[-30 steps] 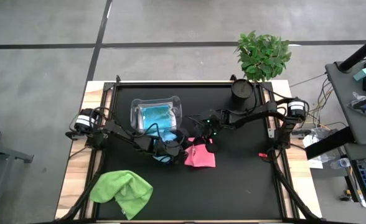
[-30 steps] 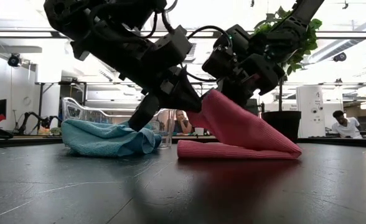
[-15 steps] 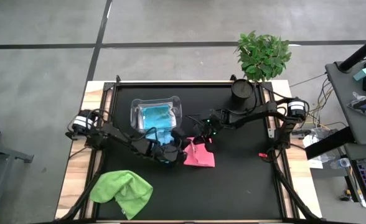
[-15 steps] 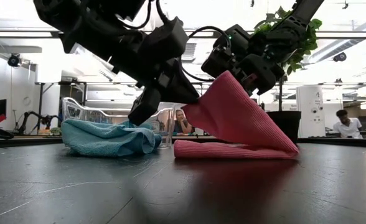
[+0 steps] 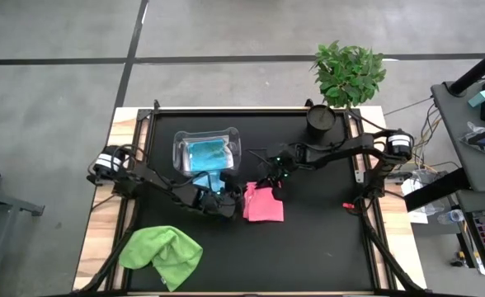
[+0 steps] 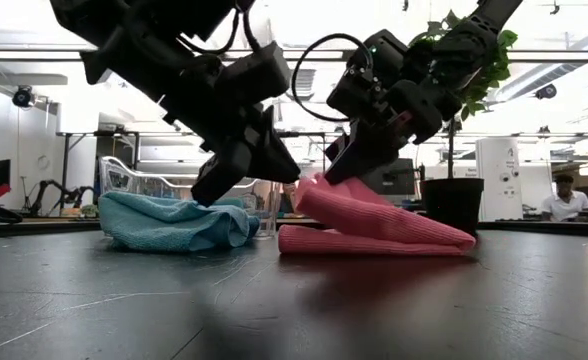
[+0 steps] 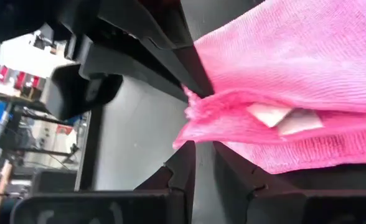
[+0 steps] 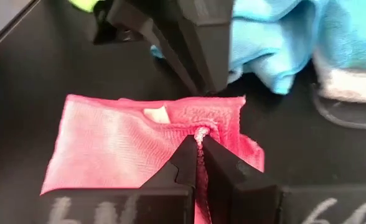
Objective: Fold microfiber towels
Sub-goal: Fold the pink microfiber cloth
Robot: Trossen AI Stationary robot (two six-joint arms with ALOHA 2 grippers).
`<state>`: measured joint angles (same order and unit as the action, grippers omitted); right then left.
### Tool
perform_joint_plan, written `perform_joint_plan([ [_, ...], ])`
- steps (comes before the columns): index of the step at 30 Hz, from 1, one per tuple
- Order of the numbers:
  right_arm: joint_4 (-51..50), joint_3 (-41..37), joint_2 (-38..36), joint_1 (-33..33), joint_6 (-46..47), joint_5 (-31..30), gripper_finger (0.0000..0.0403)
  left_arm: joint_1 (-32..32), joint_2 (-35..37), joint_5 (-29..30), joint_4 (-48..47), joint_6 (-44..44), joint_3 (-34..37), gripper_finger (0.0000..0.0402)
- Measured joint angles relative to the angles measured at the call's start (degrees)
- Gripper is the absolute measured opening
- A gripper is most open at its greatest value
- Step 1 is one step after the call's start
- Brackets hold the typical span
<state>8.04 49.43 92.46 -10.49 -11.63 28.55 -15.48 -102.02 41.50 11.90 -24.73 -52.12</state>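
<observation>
From above, the pink towel (image 5: 263,204) lies folded near the middle of the black table (image 5: 325,239), a small flat rectangle. My left gripper (image 5: 236,200) sits at its left edge and my right gripper (image 5: 265,183) at its far edge. A blue towel (image 5: 218,179) is bunched just left of it, partly under my left arm, and another blue one (image 5: 204,153) fills the clear tub (image 5: 179,145) farther back. The green towel (image 5: 162,254) is crumpled at the near left corner. I count four towels here: one pink, two blue, one green

From table height, the pink towel (image 6: 374,225) is doubled over, its upper layer sloping up to my right gripper (image 6: 346,166). The blue towel (image 6: 174,220) hides most of the tub (image 6: 124,177) behind it

Through my left wrist camera, the pink towel (image 7: 295,93) shows ribbed pile and a white label; my fingers (image 7: 195,168) stand slightly apart at its corner, and I cannot tell whether they hold it

Through my right wrist camera, my fingers (image 8: 189,162) are pinched tight on a fold of the pink towel (image 8: 108,149). A pale grey-white cloth (image 8: 348,84) is cut off at the edge
</observation>
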Motion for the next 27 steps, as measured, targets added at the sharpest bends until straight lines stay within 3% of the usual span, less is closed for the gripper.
perform_joint_plan([
  [6, -0.1, 0.0, -1.4, 0.2, 2.7, -3.1, 0.0009, -0.7, 1.9, -0.1, -5.9, 8.2, 0.0, 0.0038],
  [11, 0.2, 0.0, -1.4, 1.4, 4.2, -6.3, 0.0009, -1.1, 2.7, -3.8, -10.1, 17.8, 0.1, 0.0038],
  [17, -0.1, 1.6, -1.4, 2.0, 5.0, -8.0, 0.0009, -1.2, 2.1, -11.2, -10.4, 20.0, 0.3, 0.0038],
  [27, -0.2, 2.0, -1.3, 2.7, 6.7, -10.8, 0.0009, -1.1, 0.9, -14.0, -9.4, 23.4, 0.7, 0.0038],
])
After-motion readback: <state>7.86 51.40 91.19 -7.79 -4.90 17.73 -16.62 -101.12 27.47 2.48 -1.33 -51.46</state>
